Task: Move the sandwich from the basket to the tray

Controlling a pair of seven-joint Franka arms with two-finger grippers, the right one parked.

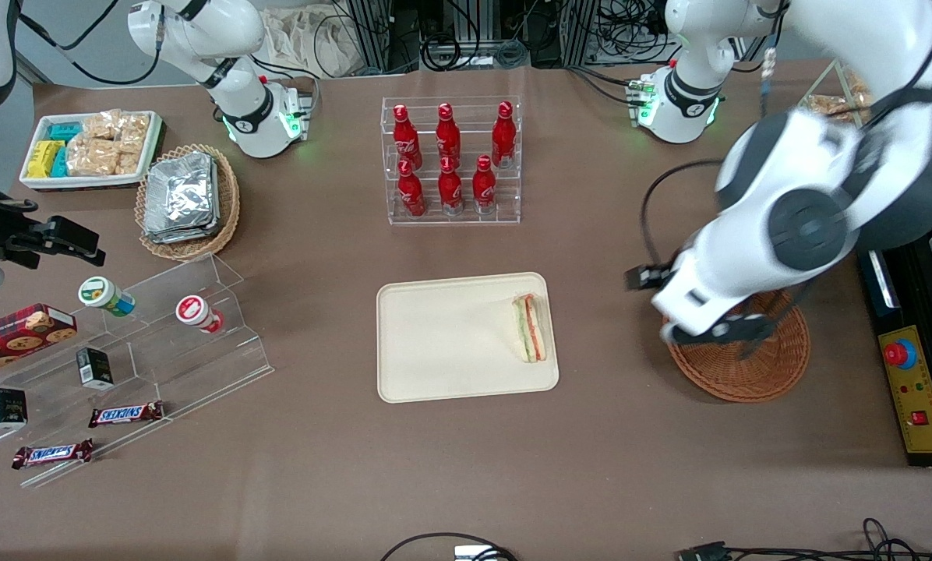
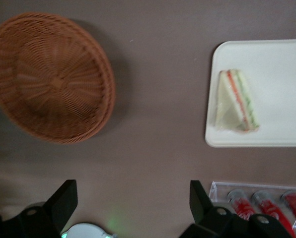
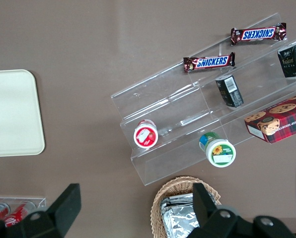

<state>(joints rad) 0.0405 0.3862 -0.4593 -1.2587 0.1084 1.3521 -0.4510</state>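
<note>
- Lying flat on the cream rectangular plastic tray (image 1: pixel 450 343), the small triangular wedge sandwich (image 1: pixel 529 327) of pale bread with green and orange-red layers sits at the tray's edge toward the working arm's end, its long side running along that rim.
- The round reddish-brown woven wicker basket (image 1: pixel 754 366) holds nothing, and sits well apart from the tray on the brown worktop (image 1: pixel 466 467).
- The left arm's hand (image 1: pixel 715 331) hovers above the basket's rim, on the tray side, with fingers (image 2: pixel 63 201) spread wide and gripping nothing.
- Judging from this, the placing looks done; the sandwich lies sideways from the hand, toward the parked arm's end.
</note>
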